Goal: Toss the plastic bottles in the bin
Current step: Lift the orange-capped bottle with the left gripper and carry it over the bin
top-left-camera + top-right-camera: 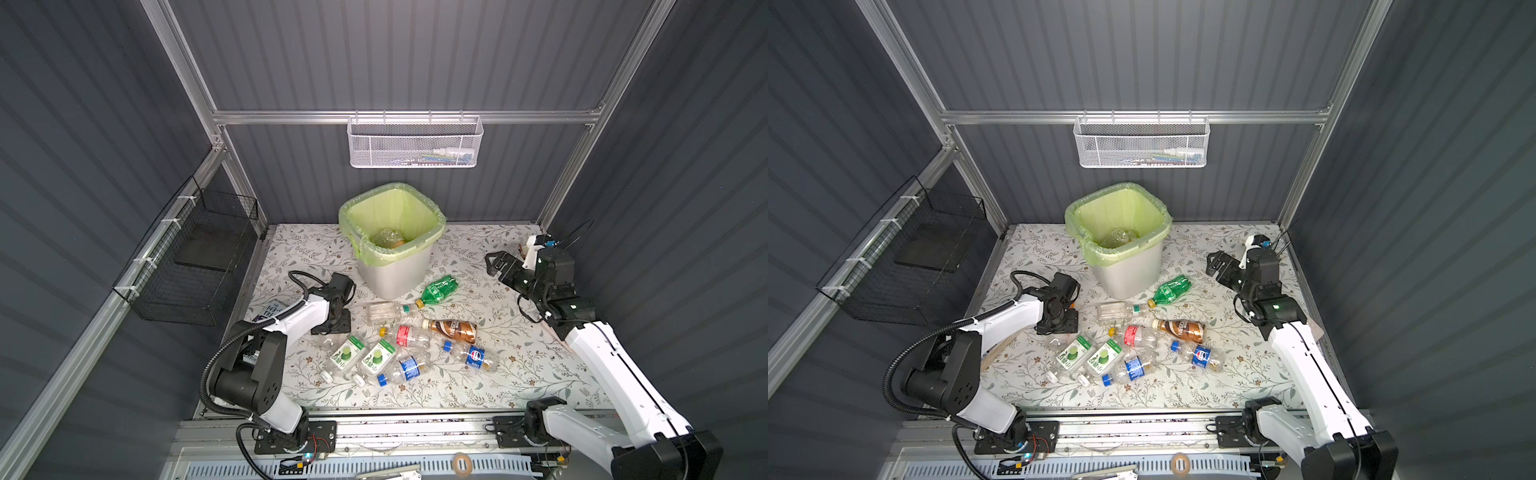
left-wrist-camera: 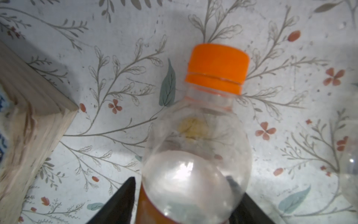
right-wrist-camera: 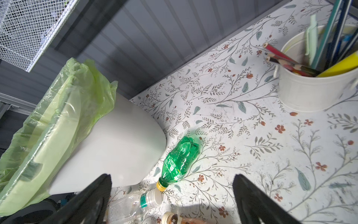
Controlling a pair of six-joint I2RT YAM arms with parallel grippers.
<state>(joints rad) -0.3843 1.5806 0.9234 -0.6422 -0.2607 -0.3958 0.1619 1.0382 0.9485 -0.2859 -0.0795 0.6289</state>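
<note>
Left wrist view: the left gripper (image 2: pixel 181 178) flanks an orange-capped bottle (image 2: pixel 203 135) toward the left edge of the surface (image 1: pixel 519 374); grip or not, you cannot tell. About 8 other plastic bottles (image 1: pixel 411 336) lie mid-surface. Beyond, the right gripper (image 3: pixel 172 176) gapes empty; the bin (image 1: pixel 395 274), far edge, holds few.

bin (image 1: pixel 390 276) at back centre of table (image 1: pixel 523 374), bottles (image 1: pixel 411 336) lying before it, some inside it
</note>
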